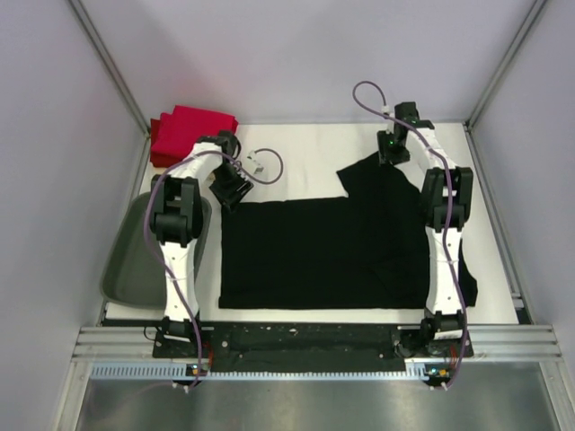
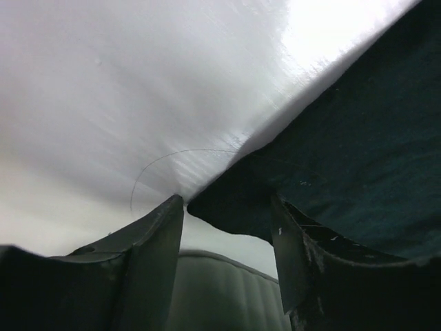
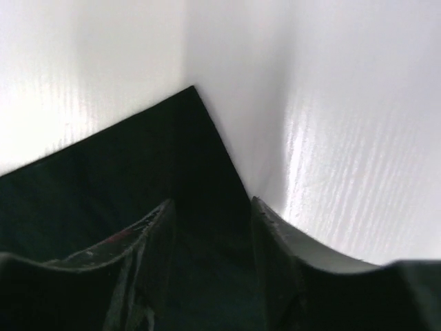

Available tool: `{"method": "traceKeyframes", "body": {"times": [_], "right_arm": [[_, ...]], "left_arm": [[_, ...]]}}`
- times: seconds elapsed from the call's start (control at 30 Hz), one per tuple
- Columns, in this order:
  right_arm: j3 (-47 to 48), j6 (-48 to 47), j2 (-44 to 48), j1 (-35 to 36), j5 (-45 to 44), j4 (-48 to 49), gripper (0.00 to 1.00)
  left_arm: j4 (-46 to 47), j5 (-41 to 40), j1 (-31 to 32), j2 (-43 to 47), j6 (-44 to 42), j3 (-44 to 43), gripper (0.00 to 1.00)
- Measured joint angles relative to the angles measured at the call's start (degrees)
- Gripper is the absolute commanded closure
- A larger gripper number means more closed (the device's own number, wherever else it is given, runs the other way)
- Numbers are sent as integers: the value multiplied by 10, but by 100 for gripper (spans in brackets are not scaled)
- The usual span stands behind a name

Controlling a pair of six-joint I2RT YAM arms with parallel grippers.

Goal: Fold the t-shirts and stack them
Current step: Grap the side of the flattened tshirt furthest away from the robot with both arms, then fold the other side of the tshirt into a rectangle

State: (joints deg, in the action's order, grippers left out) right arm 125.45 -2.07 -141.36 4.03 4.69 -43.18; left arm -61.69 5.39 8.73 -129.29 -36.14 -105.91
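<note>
A plain black t-shirt (image 1: pixel 323 251) lies spread flat on the white table (image 1: pixel 305 148). My left gripper (image 1: pixel 232 190) is at the shirt's far left corner. In the left wrist view the gripper (image 2: pixel 226 204) is open, with that cloth corner (image 2: pixel 234 207) lying between the fingertips. My right gripper (image 1: pixel 393 151) is over the shirt's far right part. In the right wrist view the gripper (image 3: pixel 212 203) is open and straddles black cloth (image 3: pixel 103 186) just behind a pointed corner. Folded red shirts (image 1: pixel 189 130) are stacked at the back left. No cream shirt is in view.
A grey oval tub (image 1: pixel 135 256) stands at the left table edge beside the left arm, and its rim shows under the left fingers (image 2: pixel 207 289). Grey walls close in the table at the back and sides. Part of the shirt (image 1: pixel 467 287) lies by the right arm's base.
</note>
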Motion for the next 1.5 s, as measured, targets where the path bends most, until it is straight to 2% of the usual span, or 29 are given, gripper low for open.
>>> {"method": "traceKeyframes", "body": {"times": [0.07,0.1,0.13,0.3,0.5,0.6,0.87,1.03,1.27,1.5], "right_arm": [[0,-2,-1,-1,-8,0,82],[0,-2,-1,-1,-9,0,91],[-1,2,-1,-1,-10,-1,99],[-19,8,9,-1,0,4,100],[-127,29,86,-2,16,-13,100],[-202,32,155,-4,17,-18,100],[-412,26,412,-5,-16,-21,100],[-517,9,529,-6,-51,-55,100],[-571,-25,567,-6,-154,-135,100],[-607,-36,549,-4,-191,-158,100]], "left_arm": [[-3,9,0,0,-2,0,76],[-4,16,0,0,-2,0,94],[-8,26,-1,0,-3,0,100],[-15,58,-1,5,-10,8,100],[-4,81,-1,43,-16,45,100],[3,92,-1,89,-22,68,100],[1,127,0,236,-63,135,100],[-6,128,0,289,-104,224,100],[-13,125,4,335,-173,322,100],[9,103,8,310,-193,342,100]]}}
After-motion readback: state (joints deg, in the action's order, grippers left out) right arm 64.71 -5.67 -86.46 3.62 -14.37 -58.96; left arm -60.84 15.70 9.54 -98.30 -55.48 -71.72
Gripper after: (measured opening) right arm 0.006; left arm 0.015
